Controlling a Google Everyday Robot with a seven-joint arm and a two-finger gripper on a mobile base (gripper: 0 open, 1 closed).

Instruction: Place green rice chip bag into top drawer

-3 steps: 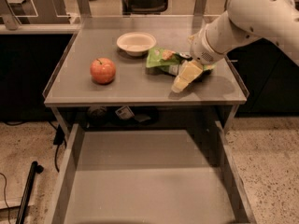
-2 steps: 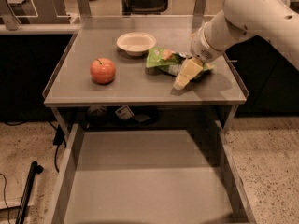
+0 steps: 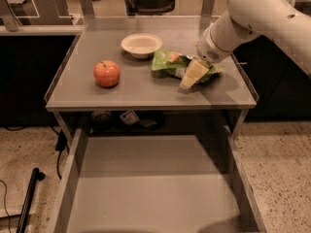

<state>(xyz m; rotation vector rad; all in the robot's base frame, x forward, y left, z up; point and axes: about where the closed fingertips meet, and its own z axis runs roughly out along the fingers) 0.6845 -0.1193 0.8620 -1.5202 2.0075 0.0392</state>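
The green rice chip bag [image 3: 168, 63] lies crumpled on the grey table top [image 3: 141, 89], right of centre, just in front of the white bowl. My gripper [image 3: 191, 75], pale yellow, comes down from the white arm [image 3: 252, 18] at the upper right and rests over the bag's right end, its tip close to the table surface. The right part of the bag is hidden under it. The top drawer [image 3: 146, 188] is pulled out below the table's front edge, a wide shallow grey tray with nothing in it.
A red-orange apple [image 3: 106, 74] sits on the left of the table. A small white bowl [image 3: 141, 44] stands at the back centre. Low rails run along the table's sides. A black pole [image 3: 28, 198] leans on the floor at the left.
The arm and gripper have shifted slightly left over the bag's right end. The bag, apple and bowl have not moved.
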